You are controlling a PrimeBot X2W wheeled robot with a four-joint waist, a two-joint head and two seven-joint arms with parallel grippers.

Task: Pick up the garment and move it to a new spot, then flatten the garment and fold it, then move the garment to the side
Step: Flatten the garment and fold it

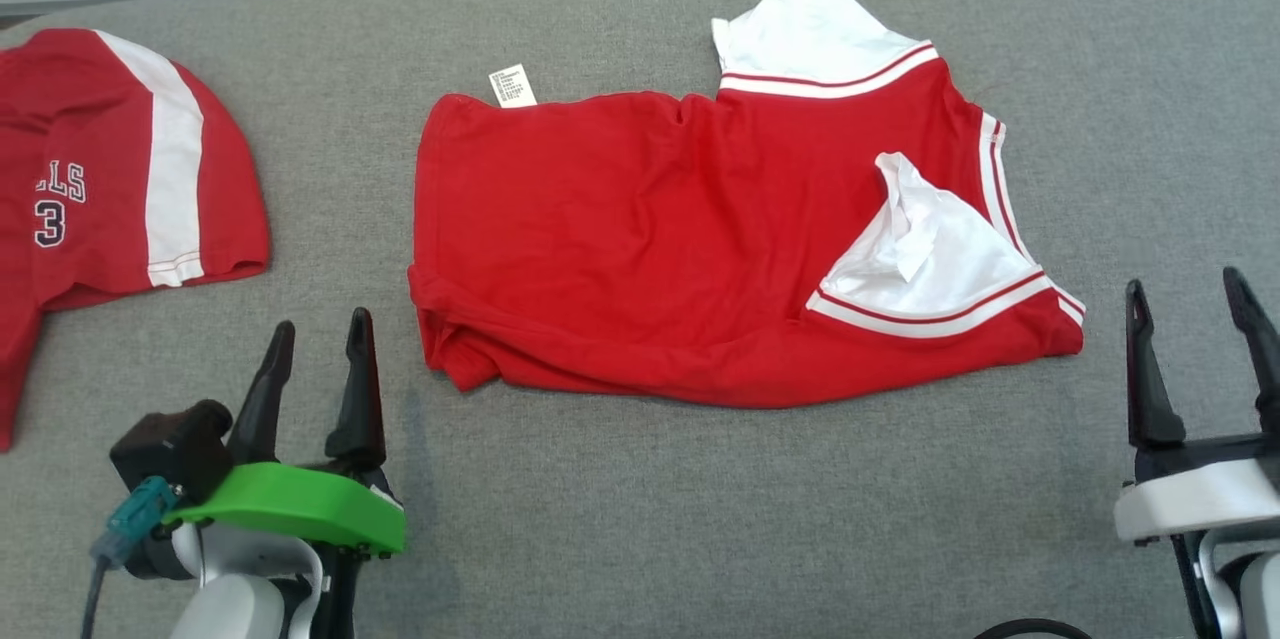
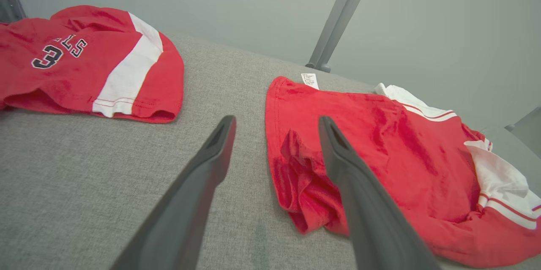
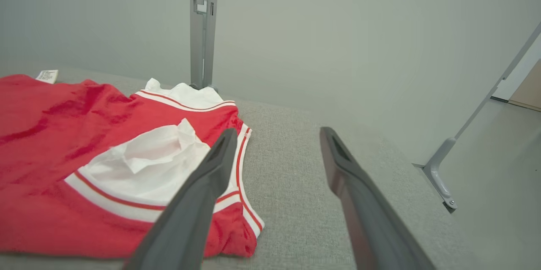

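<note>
Left gripper [image 1: 321, 319] and right gripper [image 1: 1183, 279] at near edge of table [image 1: 700, 519], fingers spread, nothing held. Red garment [image 1: 650, 239] lies roughly folded mid-table between them, untouched. White-trimmed flap [image 1: 930, 264] on top at right, care label [image 1: 512, 85] sticking out at far edge. Second red shirt [image 1: 90, 169] far left, apart.

On table [image 1: 640, 519]: garment [image 1: 650, 249] centre, second shirt [image 1: 90, 169] far left; left claw [image 1: 322, 319], right claw [image 1: 1183, 279] flank garment, nearer robot.
</note>
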